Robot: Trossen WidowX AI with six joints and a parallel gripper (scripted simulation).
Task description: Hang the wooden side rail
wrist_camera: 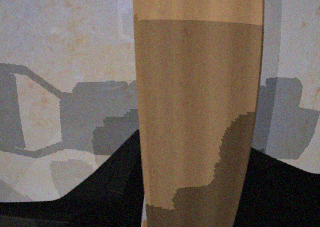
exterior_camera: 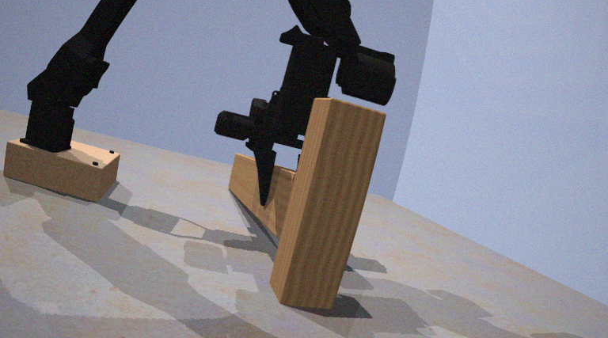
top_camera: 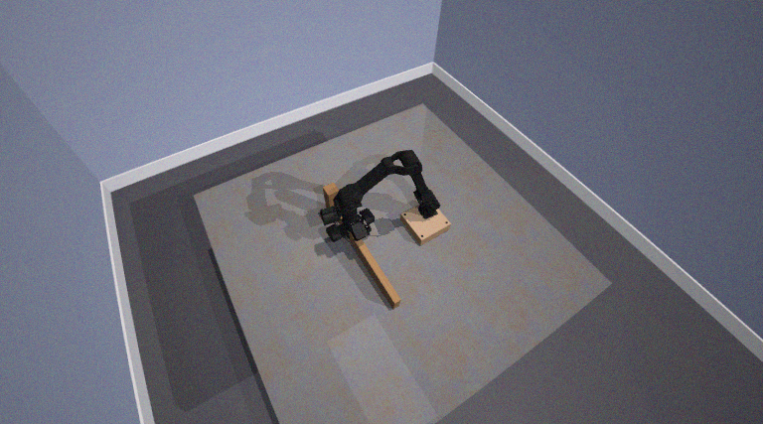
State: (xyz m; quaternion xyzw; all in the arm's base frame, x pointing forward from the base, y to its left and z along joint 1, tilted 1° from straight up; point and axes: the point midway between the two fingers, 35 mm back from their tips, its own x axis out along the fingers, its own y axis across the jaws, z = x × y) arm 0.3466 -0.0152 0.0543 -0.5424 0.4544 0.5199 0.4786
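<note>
The wooden side rail point(top_camera: 378, 276) point(exterior_camera: 248, 178) point(wrist_camera: 196, 67) lies lengthwise, one end at the upright wooden headboard post point(top_camera: 329, 191) point(exterior_camera: 327, 199). Its other end rests on the table point(top_camera: 506, 284) point(exterior_camera: 134, 271). My gripper point(top_camera: 351, 232) point(exterior_camera: 265, 195) point(wrist_camera: 172, 135) is shut on the rail close to the post, one finger on each side face. In the wrist view the rail runs up the middle between the dark fingers. The post hides the rail's end, so the hooks, the slot and the pins are out of sight.
The arm's base stands on a wooden block point(top_camera: 433, 230) point(exterior_camera: 58, 172) on the table, beside the rail. Walls with a white skirting board point(top_camera: 269, 124) enclose the floor around the table.
</note>
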